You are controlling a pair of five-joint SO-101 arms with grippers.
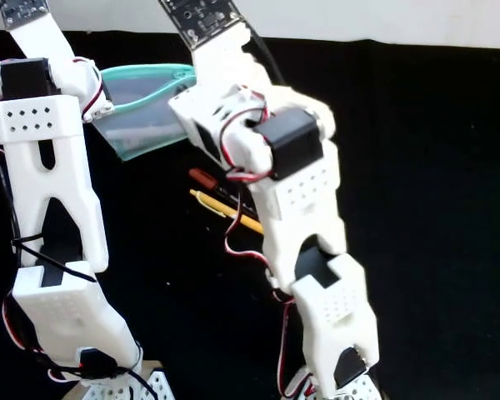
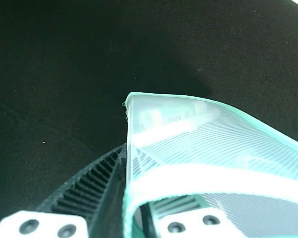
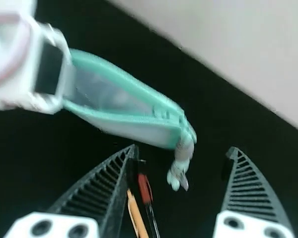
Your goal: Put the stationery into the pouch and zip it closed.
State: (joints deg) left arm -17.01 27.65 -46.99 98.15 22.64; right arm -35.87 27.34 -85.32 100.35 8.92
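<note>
Jaws of the left gripper [image 2: 134, 168] were clamped together on the pouch [image 2: 203, 148] in the left wrist view, pinching it at a teal-bound corner. One black ribbed finger [image 2: 89, 191] lay against the outside of the pouch, and the other showed faintly through its wall. The pouch was translucent and finely striped with a teal binding. The pale shapes inside it were too blurred to name. Behind it lay the matte black table [image 2: 64, 74].

In the right wrist view the right gripper [image 3: 183, 148] had its jaws spread wide and gripped nothing. Its fingers [image 3: 104, 193] were black, triangular and ribbed. Beyond them the pouch hung with its mouth open, and a zipper pull [image 3: 181, 171] dangled from its end between the two fingers. A red-capped pen [image 3: 145, 187] and a yellow pen [image 3: 135, 213] lay on the table just beside one finger.

In the high view the pouch [image 1: 146, 112] sat in the upper left of the frame, between the two white arms. The red-capped pen [image 1: 202, 177] and the yellow pen [image 1: 221, 208] lay at the centre, partly under the right arm.
</note>
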